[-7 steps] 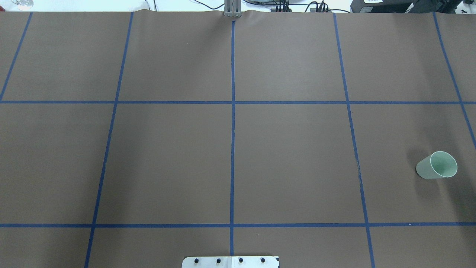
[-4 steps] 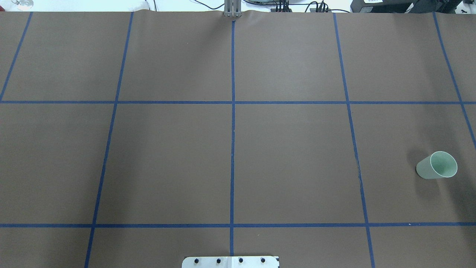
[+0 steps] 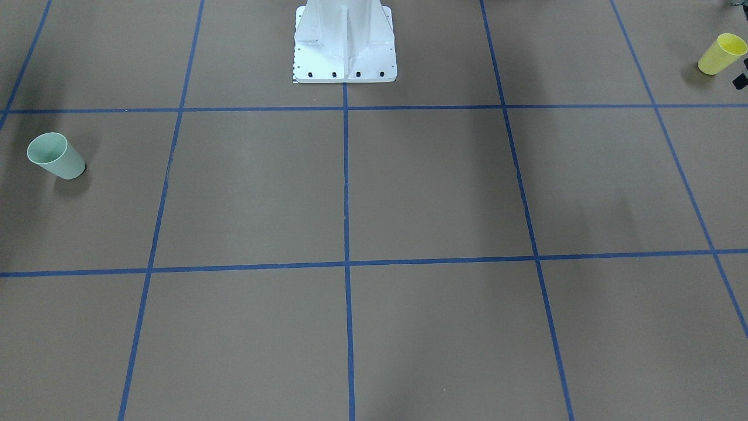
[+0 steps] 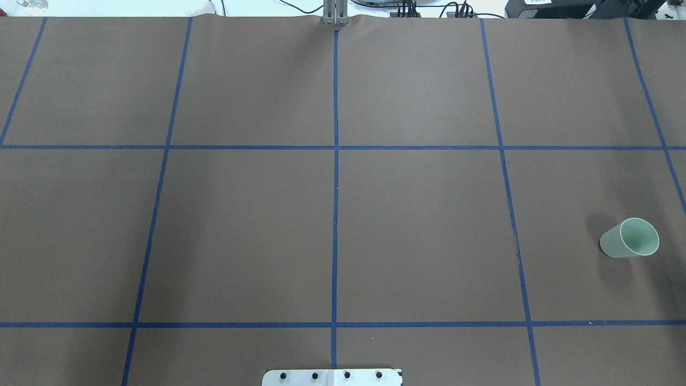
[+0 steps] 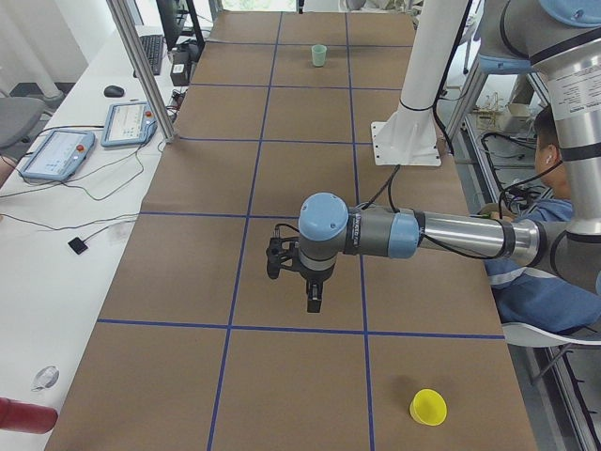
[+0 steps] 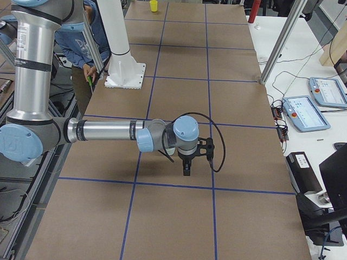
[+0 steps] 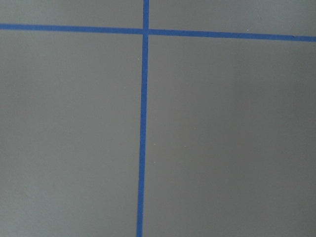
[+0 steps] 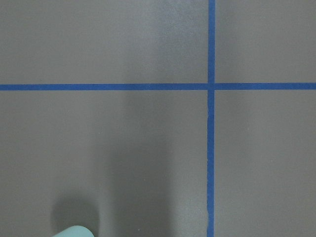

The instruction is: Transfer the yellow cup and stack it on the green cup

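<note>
The green cup stands upright on the brown table at my right side; it also shows in the front view and at the bottom edge of the right wrist view. The yellow cup stands upright at my far left, near the table's robot-side edge, outside the overhead view. My left gripper hangs over the table, well away from the yellow cup. My right gripper hangs over the table's right part. Both grippers show only in the side views, and both are open.
The white robot base stands at the table's robot-side edge. Blue tape lines divide the brown surface into squares. A seated operator is beside the base. Tablets lie on a side bench.
</note>
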Controlling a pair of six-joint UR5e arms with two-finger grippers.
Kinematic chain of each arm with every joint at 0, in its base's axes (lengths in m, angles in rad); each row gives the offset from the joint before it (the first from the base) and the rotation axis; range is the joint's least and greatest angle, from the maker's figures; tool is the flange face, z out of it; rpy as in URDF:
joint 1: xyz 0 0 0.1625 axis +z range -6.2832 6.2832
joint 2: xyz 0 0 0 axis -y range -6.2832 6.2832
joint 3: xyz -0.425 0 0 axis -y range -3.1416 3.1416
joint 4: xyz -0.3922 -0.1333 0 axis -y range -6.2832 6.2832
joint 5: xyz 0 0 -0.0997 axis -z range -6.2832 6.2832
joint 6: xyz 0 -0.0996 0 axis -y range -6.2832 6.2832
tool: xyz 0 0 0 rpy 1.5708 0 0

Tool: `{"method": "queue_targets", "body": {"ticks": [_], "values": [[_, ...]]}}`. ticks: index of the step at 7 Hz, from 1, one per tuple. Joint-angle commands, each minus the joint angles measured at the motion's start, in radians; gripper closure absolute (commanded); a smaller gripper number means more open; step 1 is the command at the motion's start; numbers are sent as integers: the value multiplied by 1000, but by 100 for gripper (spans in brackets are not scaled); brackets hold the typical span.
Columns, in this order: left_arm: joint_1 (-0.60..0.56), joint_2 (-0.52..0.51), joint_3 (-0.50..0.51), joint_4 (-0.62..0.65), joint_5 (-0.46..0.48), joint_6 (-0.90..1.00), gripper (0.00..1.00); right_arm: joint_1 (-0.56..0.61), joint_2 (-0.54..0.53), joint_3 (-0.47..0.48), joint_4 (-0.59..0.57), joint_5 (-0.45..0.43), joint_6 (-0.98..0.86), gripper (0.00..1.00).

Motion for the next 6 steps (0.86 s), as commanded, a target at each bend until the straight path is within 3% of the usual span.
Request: {"method": "queue_targets", "body": {"ticks": [1, 3, 6], "values": [[29, 4, 2, -3, -7, -255, 0, 0, 0, -1, 0, 4, 0, 0], [35, 85, 18, -9, 2, -308, 0, -1, 5, 8, 3, 10, -2, 0], [125, 87, 48, -191, 136, -727, 0, -1, -10, 11, 44, 59, -3, 0]]}}
